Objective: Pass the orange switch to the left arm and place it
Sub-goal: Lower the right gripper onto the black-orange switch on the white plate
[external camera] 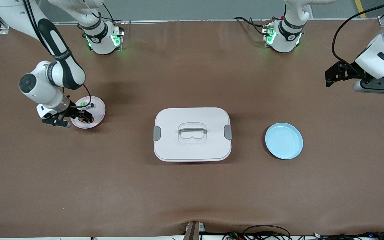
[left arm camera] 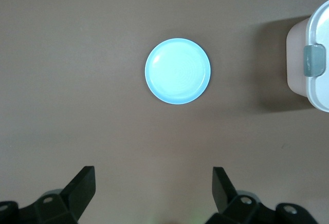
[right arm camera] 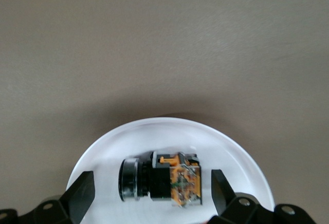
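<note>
Brown tabletop (external camera: pixel 192 193) carried the box (external camera: pixel 192 134) centrally. Right gripper (right arm camera: pixel 149 190), fingers apart, straddled the orange switch (right arm camera: pixel 160 178) on its pink plate (external camera: pixel 99 108). Left gripper (left arm camera: pixel 154 190) waited, fingers apart, above the blue plate (left arm camera: pixel 177 71).

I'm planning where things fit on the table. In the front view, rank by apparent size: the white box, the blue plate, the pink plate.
1. white box
2. blue plate and pink plate: look alike; the right gripper partly covers the pink one, so unranked.

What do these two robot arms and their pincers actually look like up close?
Both are glossy white, rounded arms with black joint bands and green lights glowing at their bases. Black cables loop alongside. Each ends in a black two-finger gripper: the right gripper and the left gripper, with wedge-shaped fingers.
</note>
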{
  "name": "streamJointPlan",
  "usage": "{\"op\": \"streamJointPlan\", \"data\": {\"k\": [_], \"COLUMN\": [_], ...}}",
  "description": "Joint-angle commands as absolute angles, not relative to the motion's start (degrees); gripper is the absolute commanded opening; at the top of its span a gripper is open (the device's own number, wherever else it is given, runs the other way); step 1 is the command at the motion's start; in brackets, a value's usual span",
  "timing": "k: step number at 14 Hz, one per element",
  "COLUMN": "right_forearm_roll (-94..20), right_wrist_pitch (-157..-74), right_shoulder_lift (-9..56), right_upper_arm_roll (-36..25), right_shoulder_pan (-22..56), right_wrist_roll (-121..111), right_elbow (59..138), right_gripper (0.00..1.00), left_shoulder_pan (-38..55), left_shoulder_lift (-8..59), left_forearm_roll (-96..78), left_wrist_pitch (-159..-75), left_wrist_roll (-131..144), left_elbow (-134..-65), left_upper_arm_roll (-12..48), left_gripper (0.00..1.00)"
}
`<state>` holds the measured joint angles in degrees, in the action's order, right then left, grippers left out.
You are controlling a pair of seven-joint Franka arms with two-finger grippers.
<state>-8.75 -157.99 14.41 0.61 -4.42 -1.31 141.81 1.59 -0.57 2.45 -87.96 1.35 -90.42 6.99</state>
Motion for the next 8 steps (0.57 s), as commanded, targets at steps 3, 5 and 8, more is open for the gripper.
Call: {"op": "streamJointPlan", "data": {"k": [3,5,8], "right_forearm_roll": [-9.32,-9.32,-9.14], "right_wrist_pitch": [-161.01,-161.63,-161.63], "right_shoulder_lift": [16.08,16.7,16.79], "right_upper_arm_roll": [0.44,0.44,0.44], "right_shoulder_pan": [-3.25,-3.25,-3.25], "right_wrist_roll": [-1.14,-1.41,-1.58], "right_elbow": [142.82,142.82,142.82], "right_gripper": [1.0,1.0,1.0], "left_shoulder_pan": [1.49,1.49,1.32], "left_shoulder_lift": [-0.44,-0.35,-0.44], "left_forearm_roll": [1.49,1.49,1.58], "left_wrist_pitch": [-89.03,-89.3,-89.3], "left_wrist_roll": [1.76,1.76,1.76], "left_elbow": [-90.44,-90.44,-90.26], "left_upper_arm_roll": [7.12,7.12,7.12], "left_gripper": [1.0,1.0,1.0]}}
